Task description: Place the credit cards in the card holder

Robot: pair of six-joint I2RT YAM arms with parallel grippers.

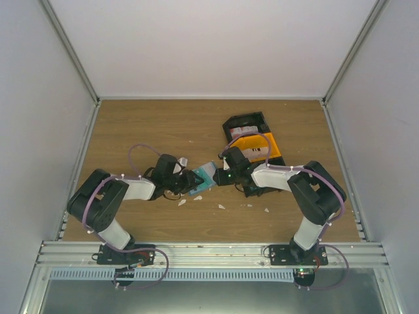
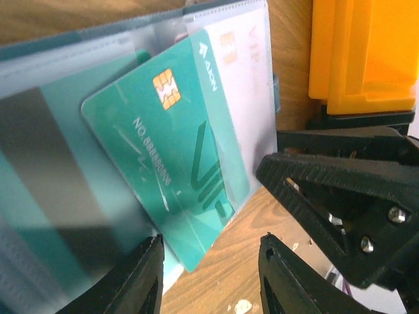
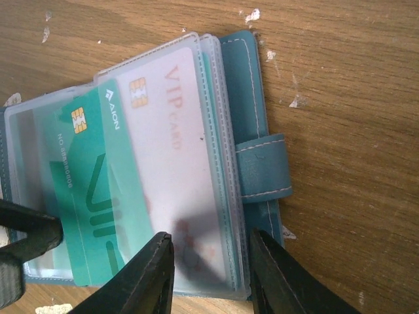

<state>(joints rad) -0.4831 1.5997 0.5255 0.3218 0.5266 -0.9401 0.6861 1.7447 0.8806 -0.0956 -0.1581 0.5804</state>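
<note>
The card holder lies open on the table between both grippers; its blue cover with a strap shows in the right wrist view, with clear sleeves fanned out. A white card with red patches sits inside a sleeve; it also shows in the left wrist view. A teal chip card sticks partly out of a sleeve, its corner near my left fingers. My left gripper is open at the holder's left edge. My right gripper is open, straddling the sleeves' edge.
An orange bin and a black bin stand just behind the right gripper; the orange bin shows close by in the left wrist view. White scraps lie on the wood in front of the holder.
</note>
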